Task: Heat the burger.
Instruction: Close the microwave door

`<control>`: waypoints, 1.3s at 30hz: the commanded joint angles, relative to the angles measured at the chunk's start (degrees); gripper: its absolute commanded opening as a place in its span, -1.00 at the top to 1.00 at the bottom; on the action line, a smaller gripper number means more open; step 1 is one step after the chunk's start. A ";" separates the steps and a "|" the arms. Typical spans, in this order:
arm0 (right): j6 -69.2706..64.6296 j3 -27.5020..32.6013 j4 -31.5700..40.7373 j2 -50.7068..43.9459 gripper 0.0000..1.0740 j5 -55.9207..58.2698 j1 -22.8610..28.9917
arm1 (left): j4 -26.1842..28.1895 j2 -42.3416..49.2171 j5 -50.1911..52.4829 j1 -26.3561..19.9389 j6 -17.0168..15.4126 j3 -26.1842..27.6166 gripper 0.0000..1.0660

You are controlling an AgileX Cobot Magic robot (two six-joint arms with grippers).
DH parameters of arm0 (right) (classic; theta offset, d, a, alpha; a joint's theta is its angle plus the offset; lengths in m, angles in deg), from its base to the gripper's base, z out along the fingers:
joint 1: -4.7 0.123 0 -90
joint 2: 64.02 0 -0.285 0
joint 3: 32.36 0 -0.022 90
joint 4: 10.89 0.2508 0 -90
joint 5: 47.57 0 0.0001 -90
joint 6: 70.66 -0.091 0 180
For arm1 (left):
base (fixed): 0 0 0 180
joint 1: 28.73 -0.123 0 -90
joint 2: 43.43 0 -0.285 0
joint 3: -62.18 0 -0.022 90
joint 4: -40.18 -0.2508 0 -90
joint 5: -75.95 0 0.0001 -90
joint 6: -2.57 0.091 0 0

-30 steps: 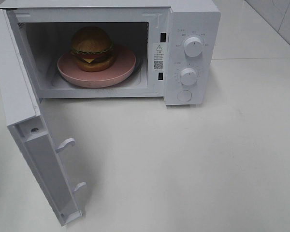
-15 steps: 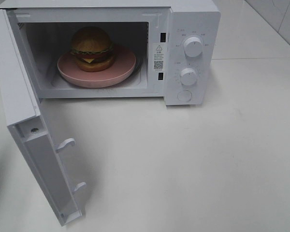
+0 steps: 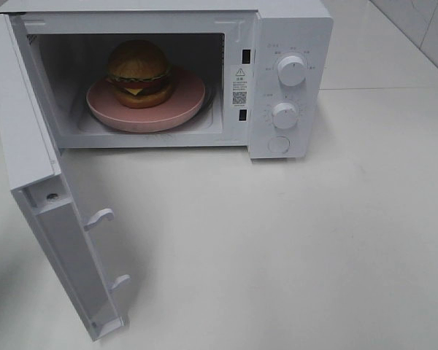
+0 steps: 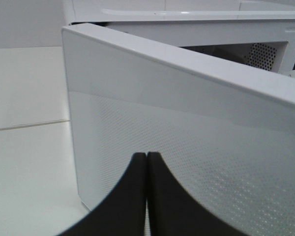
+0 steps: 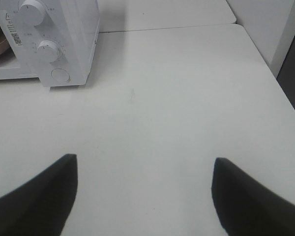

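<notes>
burger (image 3: pixel 138 73): on pink plate (image 3: pixel 186 109) inside open microwave (image 3: pixel 292 29), toward far edge of bench (image 3: pixel 314 248) | left gripper (image 4: pixel 146 155): pinched together, near outer face of door (image 4: pixel 187 123) | right gripper (image 5: pixel 143 159): spread apart, empty | risk: sliding microwave or leaving door unlatched through off-centre push

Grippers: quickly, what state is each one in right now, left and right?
Left gripper: closed, holding nothing, facing the microwave door.
Right gripper: open, empty, above the table.
</notes>
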 commanded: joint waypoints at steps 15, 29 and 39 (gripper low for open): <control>0.23 0.11 0.06 -1.49 -0.37 -0.29 -0.40 | -2.35 -12.66 3.27 14.21 -0.97 4.81 1.00; 0.23 0.11 0.06 -1.49 -0.37 -0.29 -0.40 | 9.00 -20.51 7.79 22.57 4.70 8.14 1.00; 0.23 0.11 0.06 -1.49 -0.37 -0.29 -0.40 | 11.40 -26.53 7.39 28.76 4.70 15.58 1.00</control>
